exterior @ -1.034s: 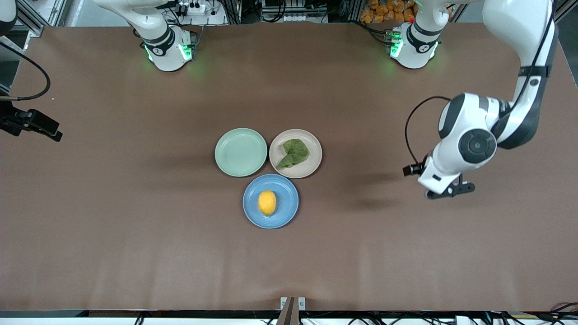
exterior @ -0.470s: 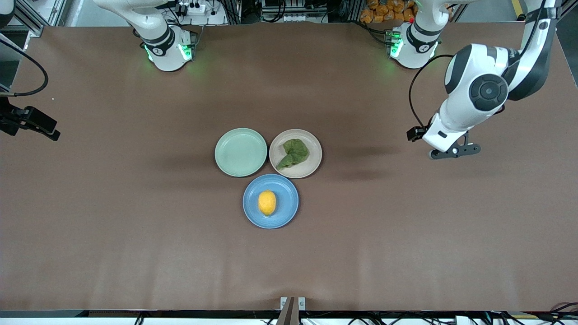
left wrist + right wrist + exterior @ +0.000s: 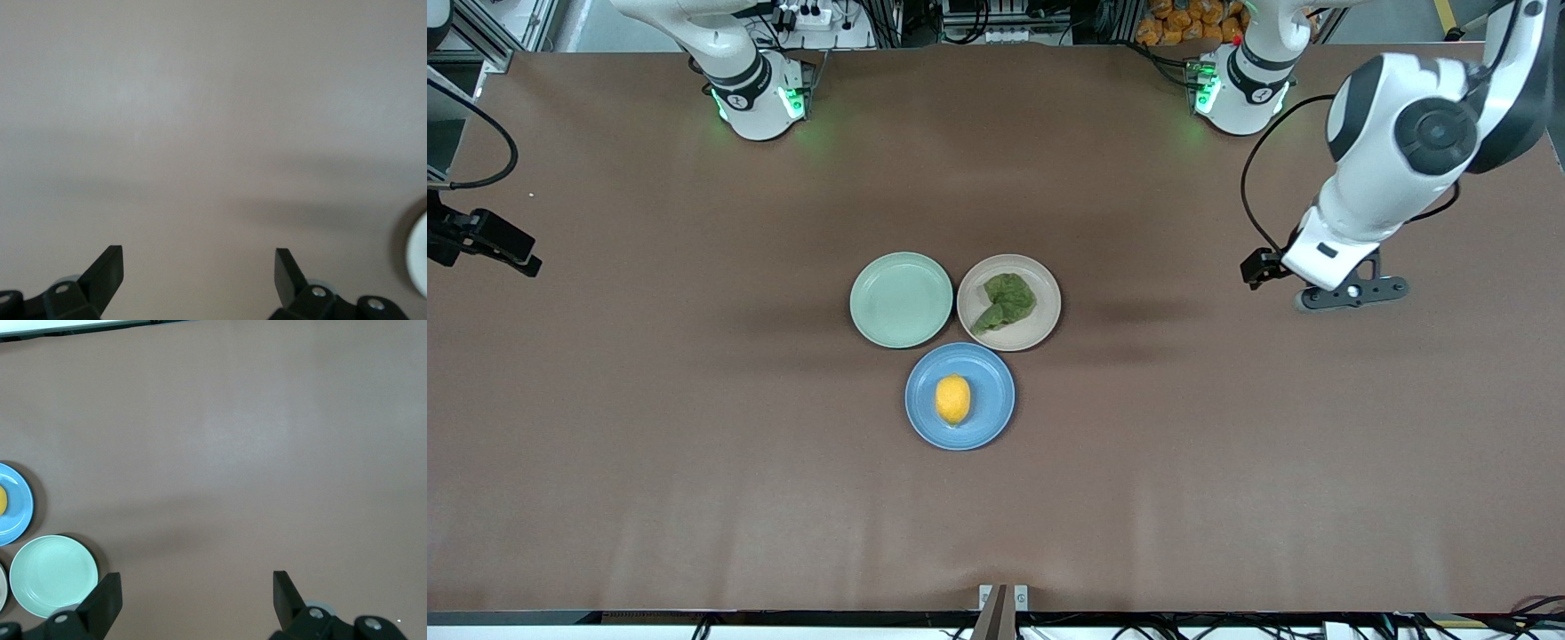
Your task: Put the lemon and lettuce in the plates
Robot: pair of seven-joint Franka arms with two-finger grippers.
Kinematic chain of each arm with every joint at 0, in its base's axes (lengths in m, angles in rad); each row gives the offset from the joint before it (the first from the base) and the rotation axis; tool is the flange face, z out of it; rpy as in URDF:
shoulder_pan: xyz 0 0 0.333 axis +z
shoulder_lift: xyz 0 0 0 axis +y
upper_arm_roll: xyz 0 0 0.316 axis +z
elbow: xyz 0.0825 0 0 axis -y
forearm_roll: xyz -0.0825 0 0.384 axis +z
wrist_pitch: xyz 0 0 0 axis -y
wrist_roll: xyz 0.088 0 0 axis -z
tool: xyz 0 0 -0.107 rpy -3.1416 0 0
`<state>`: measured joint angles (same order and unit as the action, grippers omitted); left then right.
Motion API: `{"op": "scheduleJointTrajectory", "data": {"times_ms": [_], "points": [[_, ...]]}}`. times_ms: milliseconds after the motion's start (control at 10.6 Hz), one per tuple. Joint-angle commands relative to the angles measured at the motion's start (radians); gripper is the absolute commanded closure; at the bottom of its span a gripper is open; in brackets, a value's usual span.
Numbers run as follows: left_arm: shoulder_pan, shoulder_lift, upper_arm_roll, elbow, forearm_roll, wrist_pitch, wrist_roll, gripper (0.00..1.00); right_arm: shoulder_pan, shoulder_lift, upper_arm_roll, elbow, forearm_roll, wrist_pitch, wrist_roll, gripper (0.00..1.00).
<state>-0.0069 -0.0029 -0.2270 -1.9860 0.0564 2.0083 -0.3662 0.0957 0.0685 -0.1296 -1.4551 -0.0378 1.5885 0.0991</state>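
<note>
The yellow lemon [image 3: 952,399] lies in the light blue plate [image 3: 992,400], the plate nearest the front camera. The crinkled green lettuce [image 3: 1007,302] lies in the beige-pink plate [image 3: 1047,313]. My left gripper [image 3: 1353,293] hangs open and empty over bare table toward the left arm's end, well apart from the plates; its wrist view [image 3: 199,273] shows only tabletop between the fingers. My right gripper [image 3: 491,242] is at the right arm's end of the table, open and empty [image 3: 197,597]. Its wrist view shows the blue plate [image 3: 19,513] and a sliver of lemon [image 3: 2,501].
An empty mint-green plate [image 3: 901,300] sits beside the beige-pink plate, toward the right arm's end; it also shows in the right wrist view [image 3: 53,575]. The three plates cluster at the table's middle. Brown tabletop surrounds them.
My left arm has swung away from the plates, toward its own base and the left arm's end of the table. The right gripper barely shifted. Lemon, lettuce and plates have not moved.
</note>
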Motion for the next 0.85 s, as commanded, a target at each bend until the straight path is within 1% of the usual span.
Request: {"op": "scheduleJointTrajectory", "data": {"times_ms": [0,94,188,282,376,564,752], "points": [[-0.008,-0.008,0.012,0.087,-0.03,-0.014,0.046,0.0,0.004,0.004,-0.008,0.021,0.015,-0.016,-0.001,0.0],[-0.007,-0.008,0.012,0.122,-0.032,-0.048,0.049,0.0,0.004,0.004,-0.008,0.021,0.009,-0.016,-0.008,0.0],[-0.002,-0.009,0.012,0.172,-0.032,-0.112,0.067,0.0,0.004,0.007,-0.007,0.021,0.009,-0.016,-0.015,0.0],[-0.007,-0.011,0.037,0.226,-0.032,-0.197,0.128,0.0,0.004,0.007,-0.007,0.021,0.009,-0.016,-0.013,0.0],[-0.011,-0.029,0.052,0.258,-0.033,-0.268,0.163,0.0,0.004,0.007,-0.007,0.021,0.009,-0.016,-0.015,0.0],[-0.018,-0.064,0.054,0.28,-0.032,-0.331,0.184,0.0,0.004,0.007,-0.007,0.021,0.009,-0.015,-0.015,0.0],[-0.027,-0.068,0.054,0.32,-0.032,-0.388,0.184,0.0,0.003,0.008,-0.007,0.021,0.009,-0.016,-0.015,0.0]]}}
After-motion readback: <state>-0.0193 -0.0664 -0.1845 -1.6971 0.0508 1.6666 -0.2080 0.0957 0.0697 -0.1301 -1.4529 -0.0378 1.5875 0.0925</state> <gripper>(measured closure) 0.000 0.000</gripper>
